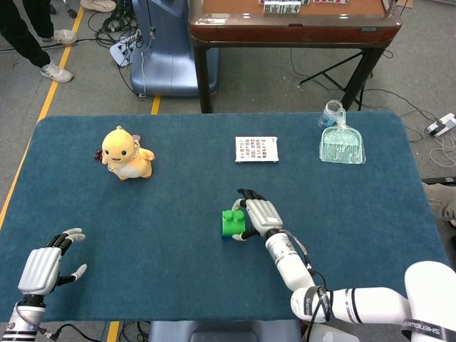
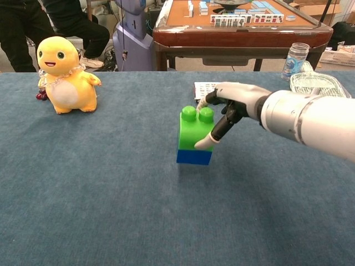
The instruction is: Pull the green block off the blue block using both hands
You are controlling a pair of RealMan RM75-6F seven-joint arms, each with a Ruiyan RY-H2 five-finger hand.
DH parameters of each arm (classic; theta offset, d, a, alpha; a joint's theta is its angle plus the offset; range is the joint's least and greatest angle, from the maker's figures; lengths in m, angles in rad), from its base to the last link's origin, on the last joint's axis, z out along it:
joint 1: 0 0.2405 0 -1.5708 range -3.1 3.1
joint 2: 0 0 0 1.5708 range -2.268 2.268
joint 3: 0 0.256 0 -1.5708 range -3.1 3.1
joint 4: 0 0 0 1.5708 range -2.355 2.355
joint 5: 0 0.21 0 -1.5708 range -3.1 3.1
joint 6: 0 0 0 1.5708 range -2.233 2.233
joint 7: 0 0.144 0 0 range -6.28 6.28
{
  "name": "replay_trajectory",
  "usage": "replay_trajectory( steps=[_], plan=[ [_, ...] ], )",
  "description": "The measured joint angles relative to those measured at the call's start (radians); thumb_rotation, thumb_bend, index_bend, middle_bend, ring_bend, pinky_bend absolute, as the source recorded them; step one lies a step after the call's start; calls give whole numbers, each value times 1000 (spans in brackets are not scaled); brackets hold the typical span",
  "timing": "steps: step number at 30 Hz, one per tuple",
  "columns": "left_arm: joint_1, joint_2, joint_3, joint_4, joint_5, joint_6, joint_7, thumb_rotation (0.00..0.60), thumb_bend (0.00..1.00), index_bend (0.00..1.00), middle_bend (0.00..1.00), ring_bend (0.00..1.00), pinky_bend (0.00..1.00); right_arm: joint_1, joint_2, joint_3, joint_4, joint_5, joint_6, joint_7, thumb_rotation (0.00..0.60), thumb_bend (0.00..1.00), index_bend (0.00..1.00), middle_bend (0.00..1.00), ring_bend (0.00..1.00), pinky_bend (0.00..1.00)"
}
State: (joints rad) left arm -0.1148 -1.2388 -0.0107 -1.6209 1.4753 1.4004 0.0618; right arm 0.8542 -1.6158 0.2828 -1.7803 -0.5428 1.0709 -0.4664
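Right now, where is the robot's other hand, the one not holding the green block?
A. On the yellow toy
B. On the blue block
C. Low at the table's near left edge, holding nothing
C: the left hand sits open, far from the green block.

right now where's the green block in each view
Head view: green block at lower centre, just left of the right hand.
Chest view: green block at centre, stacked on the blue block.
Shared landmark: yellow toy, far to its left.

Right hand point(image 2: 232, 102): silver-white shell, black finger segments, pale tips; forearm glossy white, black band. Left hand point(image 1: 41, 268): matching silver-white.
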Motion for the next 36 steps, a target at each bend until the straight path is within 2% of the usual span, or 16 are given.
replay_trajectory(
  steps=[4,7,10,15,23,27,30,36],
  plan=[
    [-16,22,-16,-57,-8,-15,-28,600,193,311,297,339,671,-22,66,31,-55,-23,1,51,600,153,617,87,0,86],
    [-37,45,-35,-112,-19,-39,-52,600,166,299,391,447,751,-33,121,59,-97,-32,2,74,600,153,619,88,0,86],
    [-68,71,-58,-174,-36,-79,-74,600,132,274,537,588,864,-40,175,87,-141,-35,1,94,600,153,621,88,0,86],
    [-142,104,-111,-279,-84,-159,-83,600,81,103,731,773,986,-44,260,128,-210,-31,-3,119,600,153,625,88,0,86],
    [-266,94,-221,-392,-222,-254,-80,600,65,115,912,923,1000,-29,332,163,-273,-14,-21,165,600,153,627,89,0,86],
    [-321,62,-268,-423,-288,-290,-108,600,62,215,992,999,1000,-13,341,169,-292,-12,-23,180,600,153,627,89,0,87],
    [-352,43,-290,-446,-329,-314,-133,600,59,252,1000,1000,1000,1,333,169,-299,-19,-17,188,600,153,632,89,0,86],
    [-401,18,-315,-463,-413,-370,-176,600,53,255,1000,1000,1000,35,308,167,-305,-19,-10,195,600,152,635,89,0,86]
  ],
)
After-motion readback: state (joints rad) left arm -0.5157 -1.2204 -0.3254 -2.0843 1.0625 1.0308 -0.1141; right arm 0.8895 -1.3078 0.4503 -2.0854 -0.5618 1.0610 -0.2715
